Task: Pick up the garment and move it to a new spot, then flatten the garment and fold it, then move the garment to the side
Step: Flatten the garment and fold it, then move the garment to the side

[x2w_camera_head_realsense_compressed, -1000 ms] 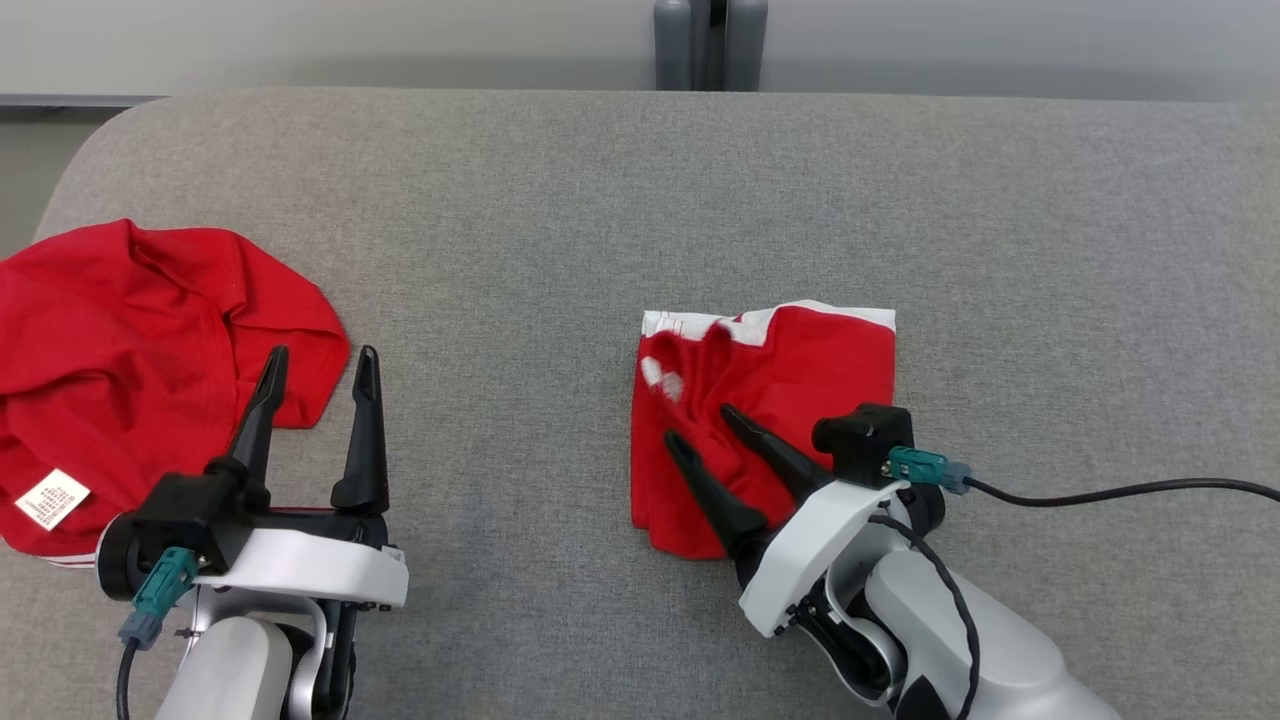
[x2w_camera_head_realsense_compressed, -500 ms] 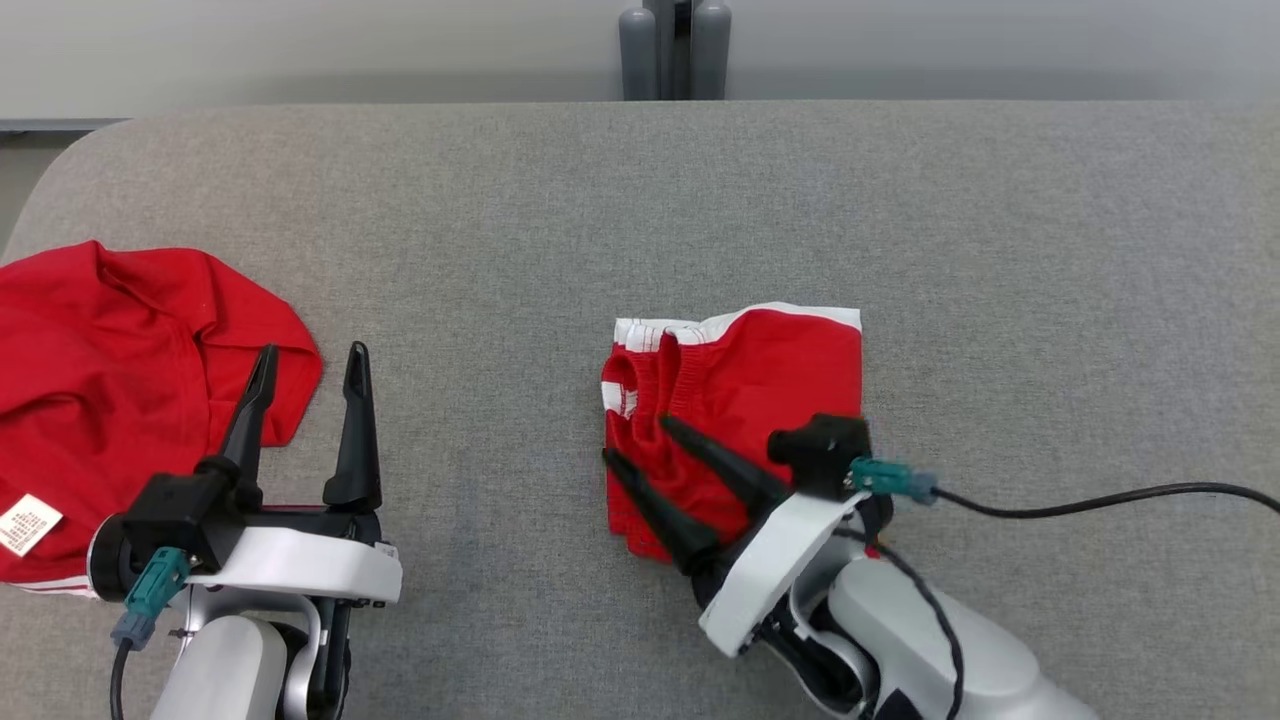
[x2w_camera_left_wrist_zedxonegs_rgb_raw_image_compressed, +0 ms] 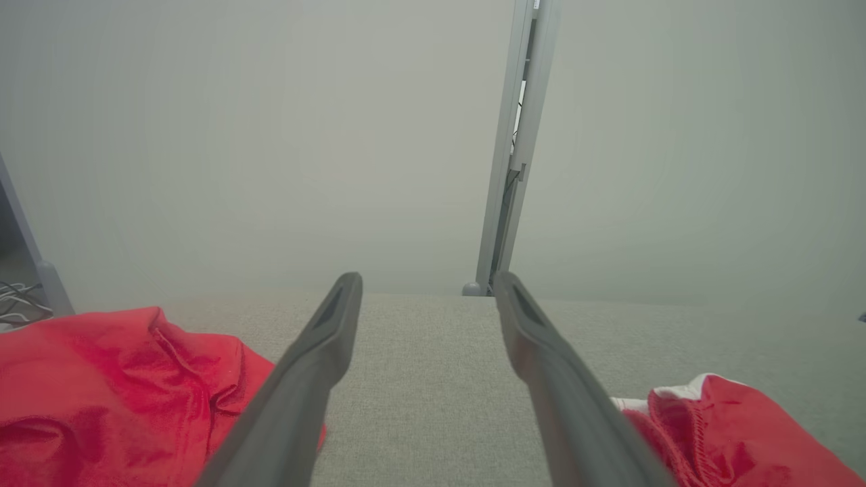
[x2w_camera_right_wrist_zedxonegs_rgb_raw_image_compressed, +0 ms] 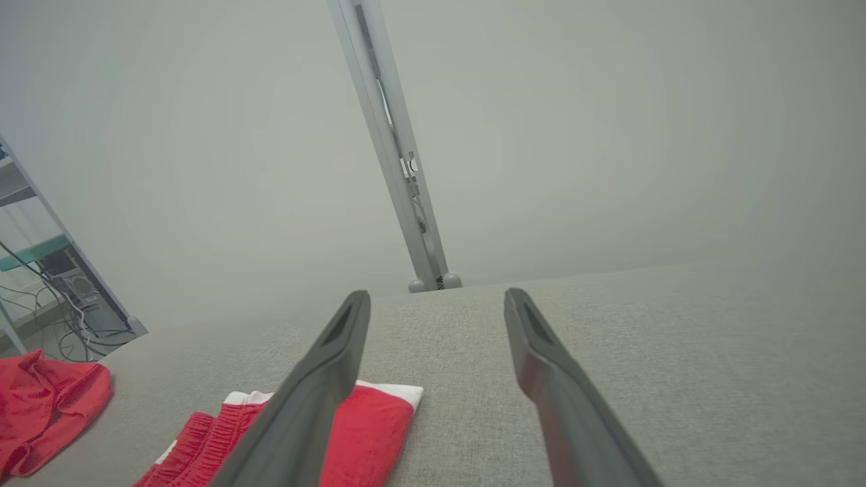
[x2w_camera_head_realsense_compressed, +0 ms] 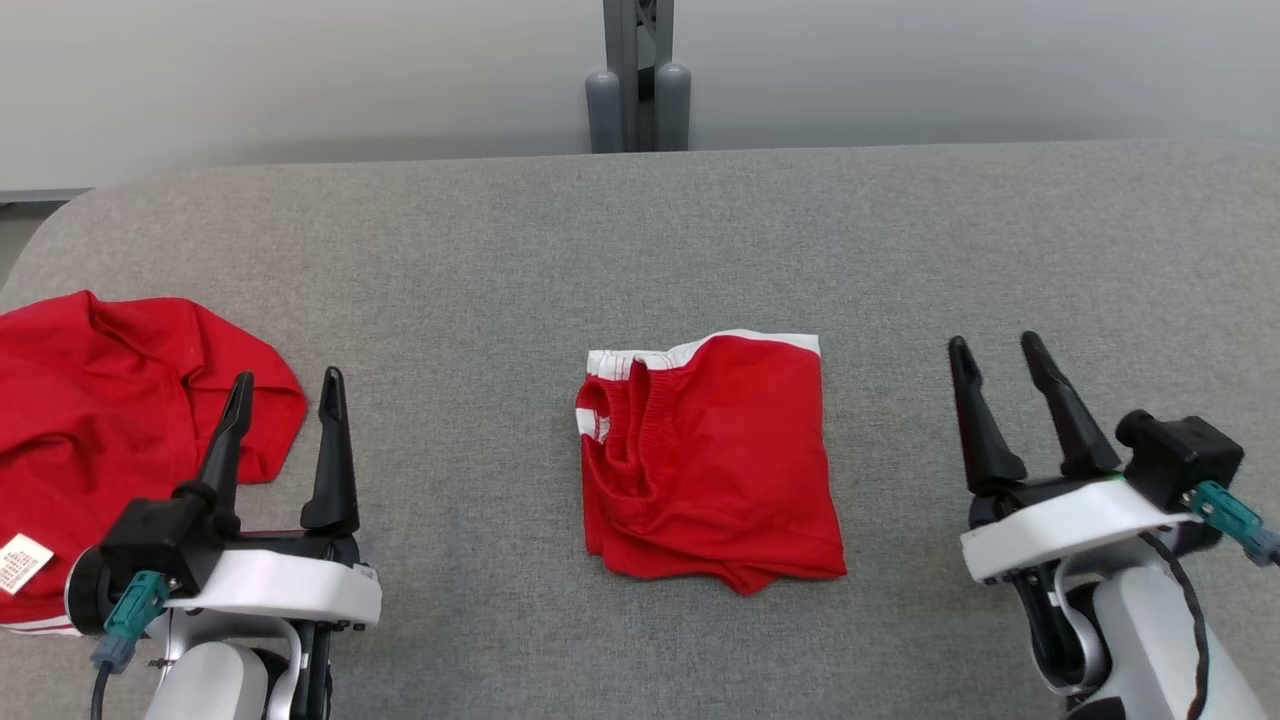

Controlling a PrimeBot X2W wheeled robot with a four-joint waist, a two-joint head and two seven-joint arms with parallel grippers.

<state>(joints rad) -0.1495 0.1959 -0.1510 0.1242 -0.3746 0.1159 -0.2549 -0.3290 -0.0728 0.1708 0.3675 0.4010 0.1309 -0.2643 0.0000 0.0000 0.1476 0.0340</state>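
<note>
Red cloth, folded into a flat, nearly square packet, is the folded garment [x2w_camera_head_realsense_compressed: 710, 470]. It lies on the grey woven tabletop [x2w_camera_head_realsense_compressed: 900, 250] about midway between the left and right edges and well short of the far edge. The packet is so close to square that no long axis stands out. Its sides run roughly parallel to the tabletop's edges, with a slight skew. The white-trimmed edge faces the far edge of the tabletop. A gathered, ribbed band with a little white runs down the left part of the packet, from the far-left corner toward the near side. The stacked layers show as an uneven hem along the near side. There are two red garments in all: this folded one, and one crumpled garment [x2w_camera_head_realsense_compressed: 120, 420] heaped at the left edge of the tabletop with a single white label [x2w_camera_head_realsense_compressed: 20, 562] on its near part. The two lie well apart, with bare grey cloth between them. There are two grippers, each with two dark fingers. The left gripper [x2w_camera_head_realsense_compressed: 288, 376] hangs at the near left, its jaws spread wide and holding nothing. Its left finger shows over the rim of the crumpled garment; whether it touches cannot be told. The right gripper [x2w_camera_head_realsense_compressed: 993, 340] stands to the right of the folded garment, clear of it, jaws likewise wide apart and empty. Both point toward the far edge. One grey post [x2w_camera_head_realsense_compressed: 637, 90] rises behind the middle of that edge.
</note>
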